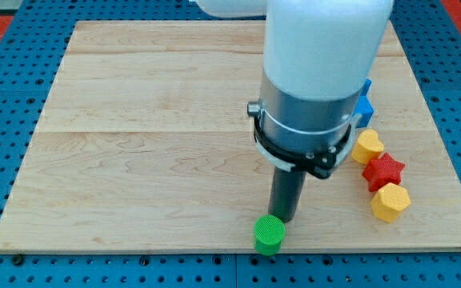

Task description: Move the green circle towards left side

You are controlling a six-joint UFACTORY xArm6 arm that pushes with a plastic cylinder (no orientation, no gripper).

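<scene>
The green circle (269, 234) is a short round block near the board's bottom edge, a little right of centre. My tip (283, 218) is at the lower end of the dark rod, just above and to the right of the green circle, touching or nearly touching it. The arm's white and grey body hides the board behind the rod.
At the view's right stand a yellow heart (367, 147), a red star (383, 170) and a yellow hexagon (390, 202) in a close column. A blue block (364, 108) is partly hidden behind the arm. The wooden board (134, 136) lies on a blue table.
</scene>
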